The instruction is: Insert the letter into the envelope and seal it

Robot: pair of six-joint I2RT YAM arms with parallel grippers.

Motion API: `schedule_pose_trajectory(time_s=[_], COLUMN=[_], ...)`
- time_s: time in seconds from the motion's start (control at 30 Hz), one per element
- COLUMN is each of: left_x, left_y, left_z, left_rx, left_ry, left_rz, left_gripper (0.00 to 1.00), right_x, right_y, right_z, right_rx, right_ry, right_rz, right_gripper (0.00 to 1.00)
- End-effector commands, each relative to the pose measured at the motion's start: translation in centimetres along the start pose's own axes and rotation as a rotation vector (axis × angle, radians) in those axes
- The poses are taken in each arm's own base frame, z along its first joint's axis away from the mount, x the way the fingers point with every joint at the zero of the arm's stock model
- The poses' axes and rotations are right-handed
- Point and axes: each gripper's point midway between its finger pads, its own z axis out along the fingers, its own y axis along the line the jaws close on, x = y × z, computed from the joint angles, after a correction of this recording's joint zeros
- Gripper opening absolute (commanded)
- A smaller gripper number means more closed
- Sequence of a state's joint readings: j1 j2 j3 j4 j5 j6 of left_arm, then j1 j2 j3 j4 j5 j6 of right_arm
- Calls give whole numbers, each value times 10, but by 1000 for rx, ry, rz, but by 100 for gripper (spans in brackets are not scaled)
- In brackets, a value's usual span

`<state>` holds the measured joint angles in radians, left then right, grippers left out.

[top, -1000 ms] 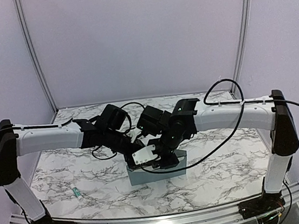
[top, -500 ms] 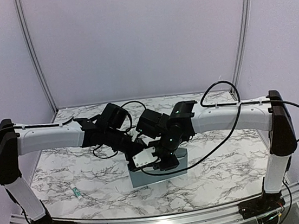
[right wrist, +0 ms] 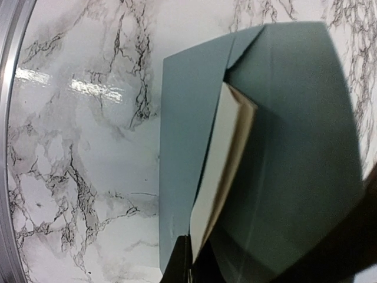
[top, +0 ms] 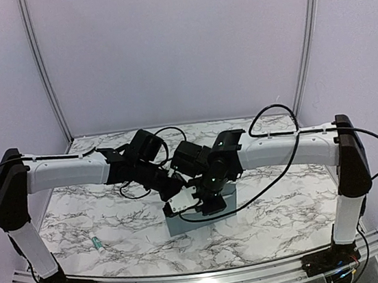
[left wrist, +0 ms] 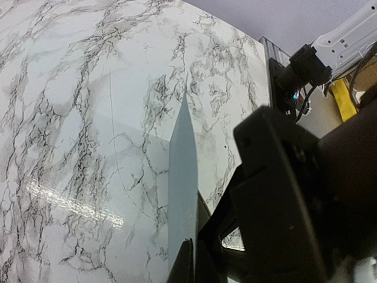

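Cream letter (right wrist: 227,153) is pinched in the closed right end effector (right wrist: 187,259), which has crept toward 9 o'clock, feeding it into the blue-grey envelope (right wrist: 188,118) mid-worktop (right wrist: 88,147). Left end effector (left wrist: 191,262), clamped on an envelope edge, holds the mouth open; insertion looks partway, sealing not begun

Checked all three views: I read no text, label, brand or number anywhere. Small tube (top: 99,244) at left carries greenish marking, too small for me to make out. Face of envelope (right wrist: 294,106) and visible side of cream letter (right wrist: 227,159) show plain paper, nothing legible.
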<state>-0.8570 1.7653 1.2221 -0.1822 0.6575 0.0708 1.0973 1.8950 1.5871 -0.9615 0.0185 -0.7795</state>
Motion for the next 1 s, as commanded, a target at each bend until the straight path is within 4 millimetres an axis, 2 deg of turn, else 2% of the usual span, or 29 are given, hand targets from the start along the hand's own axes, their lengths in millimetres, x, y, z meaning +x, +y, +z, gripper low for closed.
schedule_pose_trajectory(time_s=[0.0, 0.27, 0.37, 0.43, 0.53, 0.67, 0.73, 0.8, 0.9, 0.97], left_x=[-12, -15, -15, -14, -13, -18, -19, -16, -13, -14], left_y=[-18, -12, -9, -6, 1, 18, 31, 43, 49, 50], left_z=[5, 6, 5, 3, 2, 2, 5, 8, 15, 16], left_rx=[74, 59, 45, 31, 4, -31, -86, -128, -139, -133], left_ry=[-17, -21, -23, -22, -25, -55, -65, -60, -65, -87], left_rz=[38, 40, 39, 34, 14, -82, -142, -197, -270, -310], left_gripper=[0, 0, 0, 0, 0, 0, 0, 0, 0, 0], right_x=[0, -11, -10, -9, -1, 10, 17, 22, 25, 23], right_y=[-16, -25, -25, -25, -21, -12, -9, -4, 4, 8], right_z=[25, 8, -9, -28, -51, -73, -77, -76, -67, -61], right_rx=[53, 111, 141, 165, 173, 164, 158, 159, 162, 150], right_ry=[31, -44, -77, -112, -163, -233, -255, -281, -302, -315], right_rz=[10, 27, 33, 37, 50, 63, 65, 57, 22, 8], right_gripper=[0, 2, 23, 35, 46, 54, 56, 63, 71, 72])
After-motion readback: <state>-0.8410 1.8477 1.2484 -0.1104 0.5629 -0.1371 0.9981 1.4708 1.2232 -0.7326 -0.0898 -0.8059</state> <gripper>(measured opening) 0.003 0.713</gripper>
